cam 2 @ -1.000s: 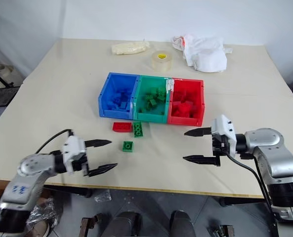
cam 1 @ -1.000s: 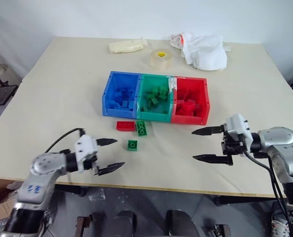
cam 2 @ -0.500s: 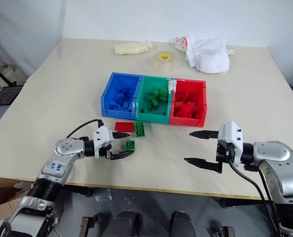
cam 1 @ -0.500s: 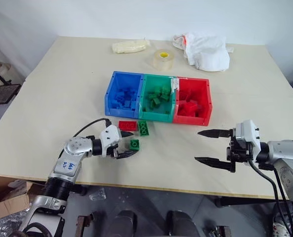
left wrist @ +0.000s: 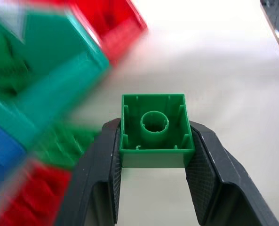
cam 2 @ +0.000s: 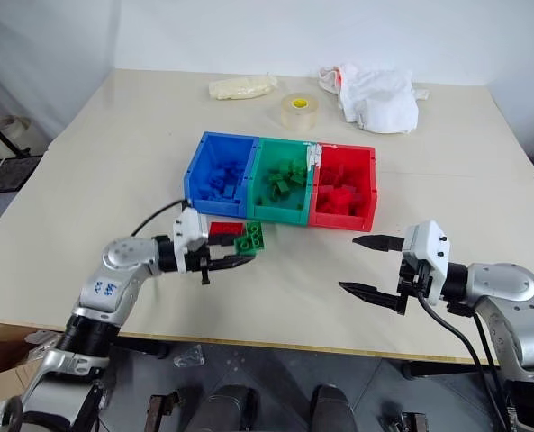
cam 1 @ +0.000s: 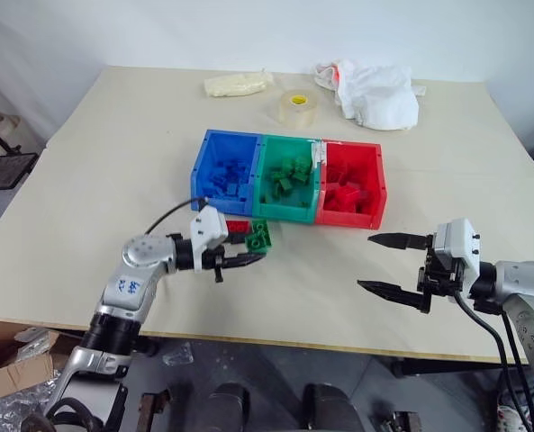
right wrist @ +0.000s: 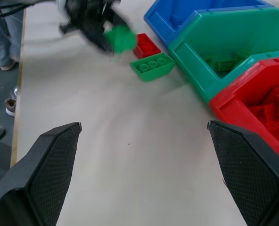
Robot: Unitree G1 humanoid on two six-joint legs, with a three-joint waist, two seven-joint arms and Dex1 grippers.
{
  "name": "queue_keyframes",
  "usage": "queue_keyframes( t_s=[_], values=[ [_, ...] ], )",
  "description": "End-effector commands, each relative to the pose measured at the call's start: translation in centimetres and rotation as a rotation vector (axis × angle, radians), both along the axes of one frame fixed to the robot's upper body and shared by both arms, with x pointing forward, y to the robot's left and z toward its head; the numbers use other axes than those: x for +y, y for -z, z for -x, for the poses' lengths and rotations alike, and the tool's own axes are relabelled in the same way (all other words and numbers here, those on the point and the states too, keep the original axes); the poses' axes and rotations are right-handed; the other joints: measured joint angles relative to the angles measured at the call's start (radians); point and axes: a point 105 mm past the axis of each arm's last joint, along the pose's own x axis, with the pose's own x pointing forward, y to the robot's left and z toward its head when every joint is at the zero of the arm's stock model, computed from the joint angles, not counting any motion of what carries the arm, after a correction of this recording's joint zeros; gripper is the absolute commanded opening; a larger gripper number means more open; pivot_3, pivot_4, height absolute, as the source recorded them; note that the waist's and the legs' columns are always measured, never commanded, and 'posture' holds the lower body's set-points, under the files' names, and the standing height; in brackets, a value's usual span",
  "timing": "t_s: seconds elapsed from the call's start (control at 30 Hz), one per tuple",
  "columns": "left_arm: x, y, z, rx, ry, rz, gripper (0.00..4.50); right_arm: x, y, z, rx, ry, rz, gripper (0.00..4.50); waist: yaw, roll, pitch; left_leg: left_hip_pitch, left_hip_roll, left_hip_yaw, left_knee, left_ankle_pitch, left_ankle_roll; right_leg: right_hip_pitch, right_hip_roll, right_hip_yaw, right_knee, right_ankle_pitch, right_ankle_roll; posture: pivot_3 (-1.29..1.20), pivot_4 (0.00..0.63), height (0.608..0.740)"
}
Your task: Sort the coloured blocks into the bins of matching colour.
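My left gripper is shut on a small square green block, held just above the table in front of the bins. Beside it on the table lie a red block and a longer green block. The bins stand in a joined row: blue bin, green bin and red bin, each holding several blocks of its own colour. My right gripper hovers open near the table's front right, with nothing between its fingers.
A clear tape roll, a crumpled white cloth and a cream packet lie at the back of the table. The table's front edge runs just below both grippers.
My left gripper came in from the front left, shut on the small green block and lifted it toward the bins. The right gripper stayed open and about where it was.
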Motion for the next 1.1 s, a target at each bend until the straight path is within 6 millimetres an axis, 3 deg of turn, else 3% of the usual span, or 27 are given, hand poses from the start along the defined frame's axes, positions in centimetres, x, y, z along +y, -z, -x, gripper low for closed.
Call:
queue_keyframes(
  t_s=[0.03, 0.17, 0.3, 0.43, 0.6, 0.7, 0.87, 1.1],
  values=[
    [-0.8, -3.5, -2.0, -0.09, -0.068, 0.046, 1.48, 0.1, -1.4, 0.2, -0.059, 0.007, -0.001, 4.5, 0.001, 0.0, 0.0, 0.0, 0.0, 0.0, 0.0, 0.0, 0.0, 0.0, 0.0, 0.0, 0.0, 0.0, 0.0, 0.0, 0.15, 0.74],
    [-2.2, -5.8, -5.1, -0.144, -0.158, 0.126, 1.48, 0.1, -1.4, 0.3, -0.063, 0.024, -0.003, 4.5, 0.0, 0.0, 0.0, 0.0, -0.005, 0.0, 0.0, 0.0, 0.0, 0.0, 0.0, 0.0, 0.0, 0.0, 0.0, 0.0, 0.15, 0.74],
    [-3.7, -5.7, -7.8, -0.149, -0.224, 0.114, 1.48, 0.1, -1.4, 0.5, -0.067, 0.041, -0.005, 4.5, 0.0, -0.001, 0.001, 0.0, -0.006, 0.0, 0.0, 0.0, 0.0, 0.0, 0.0, -0.001, 0.0, 0.0, 0.001, 0.0, 0.15, 0.74],
    [-4.6, -5.8, -9.3, -0.173, -0.261, 0.111, 2.8, 0.1, -1.5, 0.8, -0.071, 0.058, -0.005, 4.5, -0.001, -0.002, 0.001, 0.0, -0.007, 0.0, -0.001, 0.0, 0.001, 0.0, 0.0, -0.002, 0.0, 0.0, 0.001, 0.0, 0.15, 0.74],
    [-5.4, -6.0, -9.3, -0.194, -0.215, 0.103, 4.33, 0.0, -1.5, 1.0, -0.071, 0.07, -0.007, 4.5, -0.001, -0.002, 0.001, 0.0, -0.007, 0.0, -0.001, 0.0, 0.001, 0.0, 0.0, -0.002, 0.0, 0.0, 0.001, 0.0, 0.15, 0.74],
    [-5.2, -6.3, -8.5, -0.219, -0.139, 0.097, 4.45, 0.1, -1.5, 0.9, -0.069, 0.066, -0.007, 4.5, -0.001, -0.002, 0.001, 0.0, -0.007, 0.0, -0.001, 0.0, 0.001, 0.0, 0.0, -0.002, 0.0, 0.0, 0.001, 0.0, 0.15, 0.74],
    [-3.0, -5.9, -6.5, -0.241, -0.034, 0.048, 4.45, 0.2, -1.7, 0.3, -0.063, 0.034, -0.003, 4.5, -0.01, -0.002, 0.001, 0.0, -0.006, 0.0, -0.001, 0.0, 0.0, 0.0, 0.0, -0.002, 0.0, 0.0, 0.001, 0.0, 0.15, 0.74],
    [4.0, -3.3, -2.1, -0.181, -0.033, -0.065, 4.45, 0.6, -1.9, -0.5, -0.046, -0.044, 0.006, 4.5, -0.026, -0.002, 0.001, 0.0, 0.0, -0.001, -0.001, 0.0, 0.0, 0.0, 0.0, -0.001, 0.001, 0.0, 0.001, 0.0, 0.15, 0.74]
  ],
)
